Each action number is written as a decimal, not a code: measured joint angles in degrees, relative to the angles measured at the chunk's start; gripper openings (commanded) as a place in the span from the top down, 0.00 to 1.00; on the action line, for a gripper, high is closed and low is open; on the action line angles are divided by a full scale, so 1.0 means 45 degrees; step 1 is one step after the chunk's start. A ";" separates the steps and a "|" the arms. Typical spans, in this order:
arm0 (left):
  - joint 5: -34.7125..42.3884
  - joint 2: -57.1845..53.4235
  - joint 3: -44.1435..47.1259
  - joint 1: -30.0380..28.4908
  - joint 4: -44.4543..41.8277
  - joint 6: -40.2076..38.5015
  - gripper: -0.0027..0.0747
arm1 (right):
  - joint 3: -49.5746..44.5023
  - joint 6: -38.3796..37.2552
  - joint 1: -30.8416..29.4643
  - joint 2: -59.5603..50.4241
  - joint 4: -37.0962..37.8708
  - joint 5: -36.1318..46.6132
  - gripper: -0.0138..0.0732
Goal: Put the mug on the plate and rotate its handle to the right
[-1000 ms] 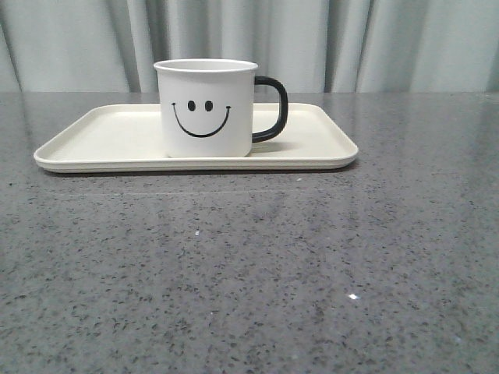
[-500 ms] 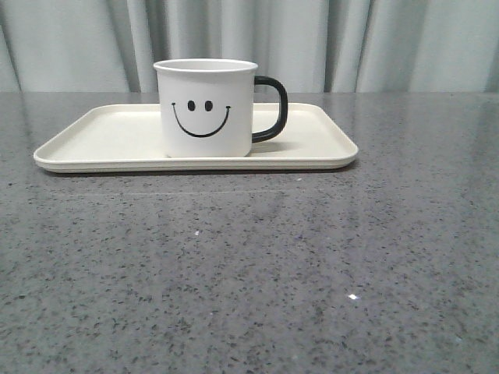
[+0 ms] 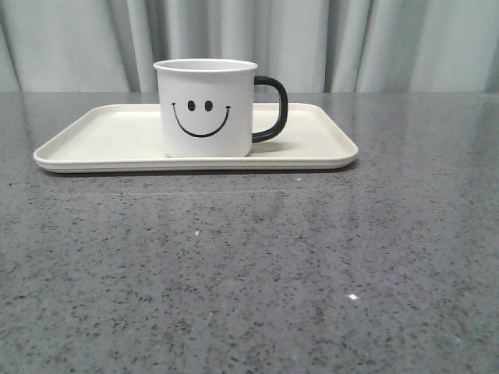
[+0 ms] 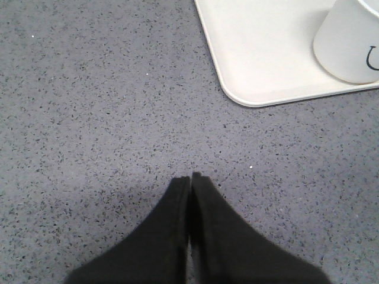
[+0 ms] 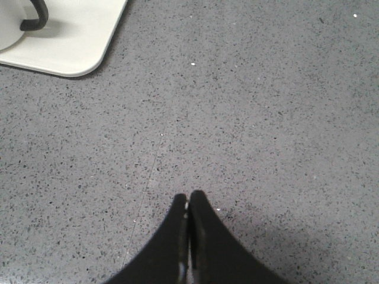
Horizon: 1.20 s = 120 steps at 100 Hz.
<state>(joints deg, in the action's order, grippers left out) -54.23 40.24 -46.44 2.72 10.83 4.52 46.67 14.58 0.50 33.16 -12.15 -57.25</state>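
The white mug with a black smiley face stands upright on the cream plate. Its black handle points to the right. Neither gripper shows in the front view. My left gripper is shut and empty over bare table, apart from the plate's corner and the mug. My right gripper is shut and empty over bare table, apart from the plate's other corner; the handle shows at that view's edge.
The grey speckled table runs from the plate to the near edge of the front view. A pale curtain hangs behind the table.
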 measured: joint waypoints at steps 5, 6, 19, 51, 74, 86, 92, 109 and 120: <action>0.0000 0.0000 0.0000 0.0000 0.0000 0.0000 0.99 | 0.0000 0.0000 0.0000 0.0000 0.0000 -0.0006 0.92; 0.0000 0.0000 0.0000 0.0000 0.0000 0.0000 0.99 | 0.0000 0.0000 0.0000 0.0000 0.0000 -0.0006 0.92; 0.0000 0.0000 0.0000 0.0000 0.0000 0.0000 0.99 | 0.0000 0.0000 0.0000 0.0000 0.0000 -0.0028 0.92; 0.0000 0.0000 0.0000 0.0000 0.0000 0.0000 0.99 | 0.0000 0.0000 0.0000 0.0000 0.0000 -0.0028 0.92; 0.0000 0.0000 0.0027 0.0000 0.0000 0.0000 0.99 | 0.0000 0.0000 0.0000 0.0000 0.0000 -0.0028 0.92; 0.0088 -0.0033 0.0279 0.0000 -0.0025 0.0000 0.99 | 0.0000 0.0000 0.0000 0.0000 0.0000 -0.0028 0.92; 0.0456 -0.0129 0.0561 0.0000 -0.0241 0.0000 0.99 | 0.0000 0.0000 0.0000 0.0000 0.0000 -0.0028 0.92; 0.3822 -0.1091 0.2180 0.0026 -0.0363 0.0000 0.99 | 0.0000 0.0000 0.0000 0.0000 0.0000 -0.0028 0.92; 0.6653 -0.1971 0.3649 0.0259 -0.0363 0.0000 0.99 | 0.0000 0.0000 0.0000 0.0000 0.0000 -0.0028 0.92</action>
<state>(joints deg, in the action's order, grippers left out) -24.29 31.37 -30.02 3.88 9.19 4.52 46.67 14.58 0.50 33.16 -12.15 -57.37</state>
